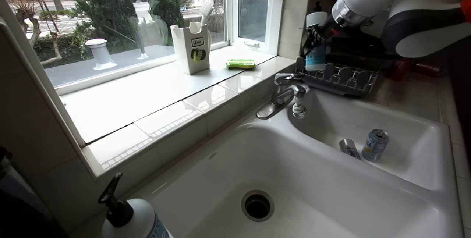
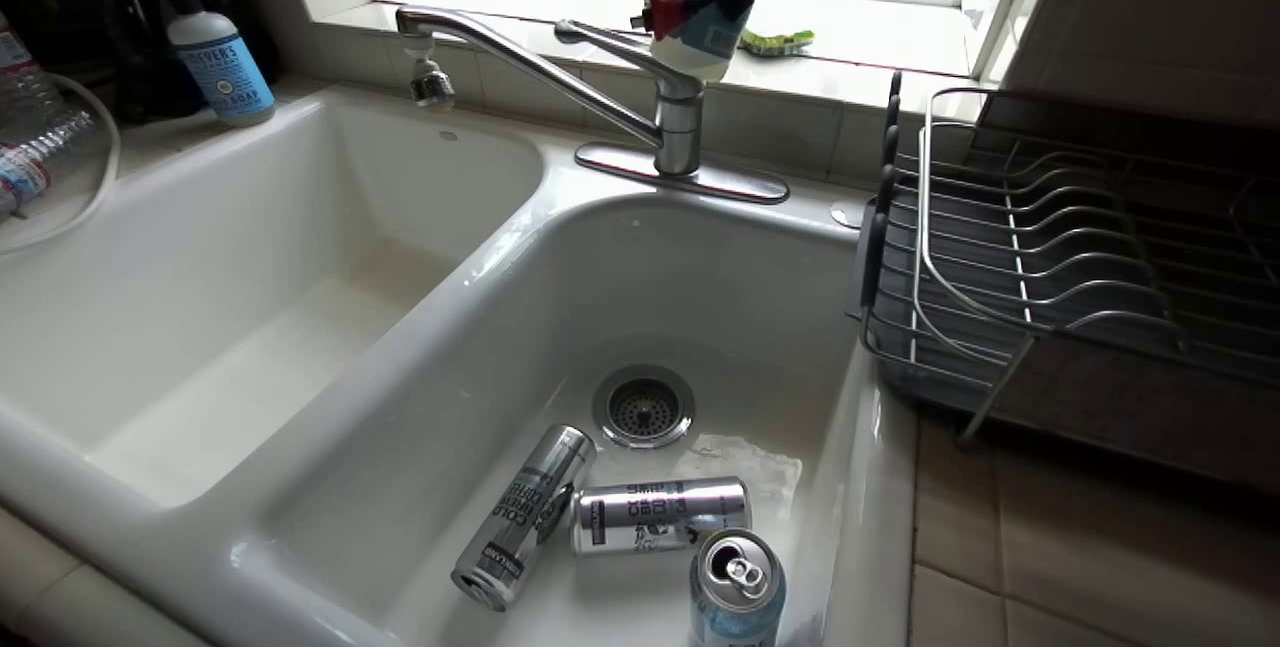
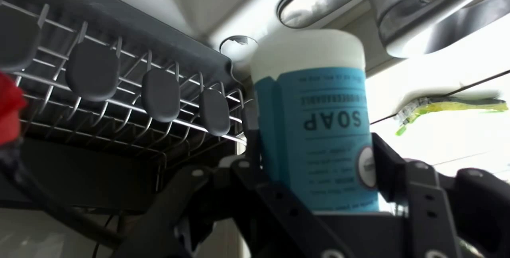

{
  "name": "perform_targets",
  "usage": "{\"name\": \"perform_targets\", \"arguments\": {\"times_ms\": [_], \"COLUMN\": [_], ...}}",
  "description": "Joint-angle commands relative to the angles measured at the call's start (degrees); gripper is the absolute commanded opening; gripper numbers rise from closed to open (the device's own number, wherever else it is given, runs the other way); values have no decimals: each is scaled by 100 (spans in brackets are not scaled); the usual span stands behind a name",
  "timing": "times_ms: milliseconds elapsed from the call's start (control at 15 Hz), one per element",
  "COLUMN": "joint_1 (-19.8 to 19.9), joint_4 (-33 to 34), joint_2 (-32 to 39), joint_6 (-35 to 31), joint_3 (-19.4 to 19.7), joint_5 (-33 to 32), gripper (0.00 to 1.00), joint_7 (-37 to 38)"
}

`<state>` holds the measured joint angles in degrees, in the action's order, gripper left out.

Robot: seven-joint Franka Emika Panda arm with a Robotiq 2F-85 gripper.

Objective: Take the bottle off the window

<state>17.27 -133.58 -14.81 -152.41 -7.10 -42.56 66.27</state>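
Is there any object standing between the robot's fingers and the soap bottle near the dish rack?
Nothing visible: in the wrist view, the fingers hold the soap bottle directly, from both sides. The faucet and dish rack show nearby, but not between.

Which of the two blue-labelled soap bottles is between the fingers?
The gripped bottle, held in mid-air, its SOAP lettering upside down in the wrist view; the other bottle stands free by the sink.
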Motion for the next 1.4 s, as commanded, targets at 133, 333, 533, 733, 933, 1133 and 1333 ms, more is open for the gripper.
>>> {"name": "perform_targets", "arguments": {"times_ms": [133,333,533,733,933,1133,1333], "joint_1": [-202,-46,59,196,289,360,398], "joint_4": [29,8,1,42,60,99,172], "joint_2": [190,352,516,718,897,1087,1303], "joint_6": [-148,-650,-1144,-1482,-1650,-1760,-2014], "joint_3": [299,354,439,459,430,421,443], "joint_5": [-61,-200,-386,-680,-956,-1264,-1503], "gripper": [40,40,40,40,40,40,40], "joint_7": [-73,-364,-503,-463,-307,-25,220]}}
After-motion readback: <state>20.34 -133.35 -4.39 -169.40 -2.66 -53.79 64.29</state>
